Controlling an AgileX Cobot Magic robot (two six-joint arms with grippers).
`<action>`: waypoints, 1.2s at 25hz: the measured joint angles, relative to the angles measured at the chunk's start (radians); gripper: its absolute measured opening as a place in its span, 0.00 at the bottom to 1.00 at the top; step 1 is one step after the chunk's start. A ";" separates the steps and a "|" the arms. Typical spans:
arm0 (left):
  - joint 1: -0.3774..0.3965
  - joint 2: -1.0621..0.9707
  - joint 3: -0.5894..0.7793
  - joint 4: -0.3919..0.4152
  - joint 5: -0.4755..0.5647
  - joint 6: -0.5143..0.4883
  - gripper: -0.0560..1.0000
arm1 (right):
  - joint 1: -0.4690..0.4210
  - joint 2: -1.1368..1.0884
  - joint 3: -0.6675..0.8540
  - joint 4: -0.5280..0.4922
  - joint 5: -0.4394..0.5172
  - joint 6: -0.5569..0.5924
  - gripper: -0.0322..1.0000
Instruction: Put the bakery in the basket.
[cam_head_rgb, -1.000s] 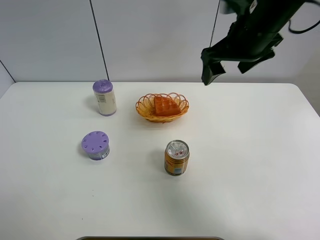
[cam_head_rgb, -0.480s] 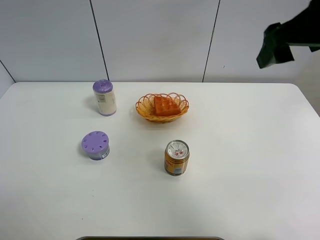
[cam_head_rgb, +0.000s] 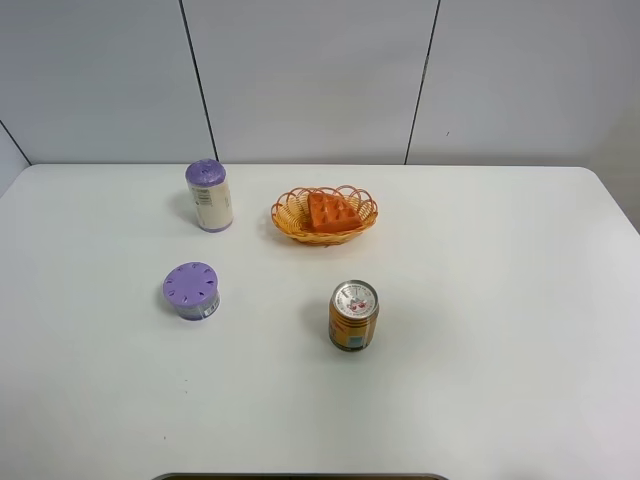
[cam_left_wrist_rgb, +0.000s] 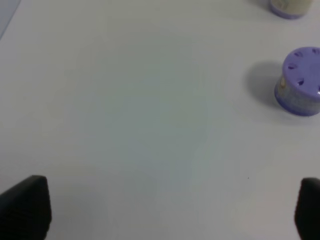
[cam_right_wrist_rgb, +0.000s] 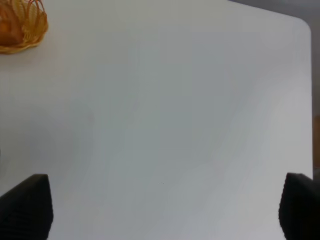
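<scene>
The orange-brown waffle piece, the bakery (cam_head_rgb: 331, 211), lies inside the woven wicker basket (cam_head_rgb: 287, 212) at the back middle of the white table. An edge of the basket (cam_right_wrist_rgb: 30, 27) with the bakery (cam_right_wrist_rgb: 9, 31) shows in the right wrist view. Neither arm shows in the exterior high view. My left gripper (cam_left_wrist_rgb: 160, 210) is open and empty above bare table, its black fingertips (cam_left_wrist_rgb: 27, 205) wide apart. My right gripper (cam_right_wrist_rgb: 160, 207) is open and empty over the table's right side, fingertips (cam_right_wrist_rgb: 27, 205) wide apart, well away from the basket.
A gold drink can (cam_head_rgb: 353, 315) stands in front of the basket. A tall purple-capped jar (cam_head_rgb: 209, 195) stands at the back left. A short purple-lidded jar (cam_head_rgb: 191, 290) stands at the left and also shows in the left wrist view (cam_left_wrist_rgb: 300, 82). The table's right edge (cam_right_wrist_rgb: 312, 75) is near.
The right arm, which hung above the back right of the table, has drawn away to the right and left the exterior high view. The objects have not moved.
</scene>
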 joint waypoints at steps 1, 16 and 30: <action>0.000 0.000 0.000 0.000 0.000 0.000 0.99 | -0.020 -0.032 0.029 0.000 0.000 0.001 0.89; 0.000 0.000 0.000 0.000 0.000 0.000 0.99 | -0.322 -0.520 0.402 0.084 -0.099 0.001 0.89; 0.000 0.000 0.000 0.001 0.000 0.000 0.99 | -0.331 -0.685 0.447 0.110 -0.116 -0.027 0.89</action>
